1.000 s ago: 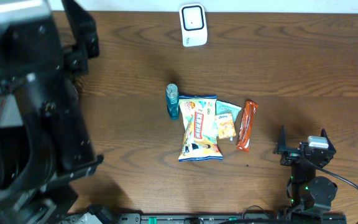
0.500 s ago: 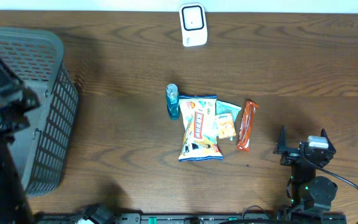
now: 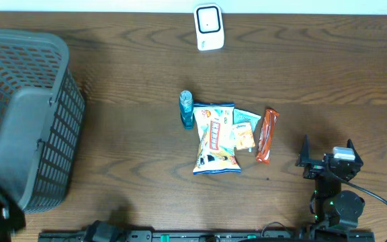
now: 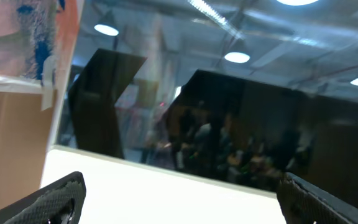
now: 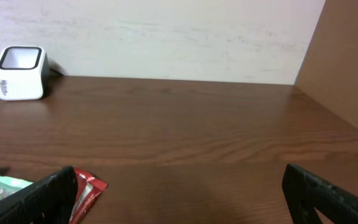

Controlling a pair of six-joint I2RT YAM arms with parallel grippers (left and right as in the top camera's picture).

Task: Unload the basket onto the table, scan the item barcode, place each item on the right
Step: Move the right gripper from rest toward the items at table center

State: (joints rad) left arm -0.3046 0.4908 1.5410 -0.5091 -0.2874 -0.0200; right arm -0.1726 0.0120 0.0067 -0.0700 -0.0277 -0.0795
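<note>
Plainly, brown wood-grain table (image 5: 197,124) against white wall (image 5: 166,37); left tool (image 4: 185,199) and right tool (image 3: 328,149) both wide, empty.

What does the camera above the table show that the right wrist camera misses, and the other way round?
Only the overhead view shows the grey basket at the left edge and the blue bottle. Only the right wrist view shows a brown panel at the right. Both show the white scanner, the red wrapper and the wooden table.
</note>
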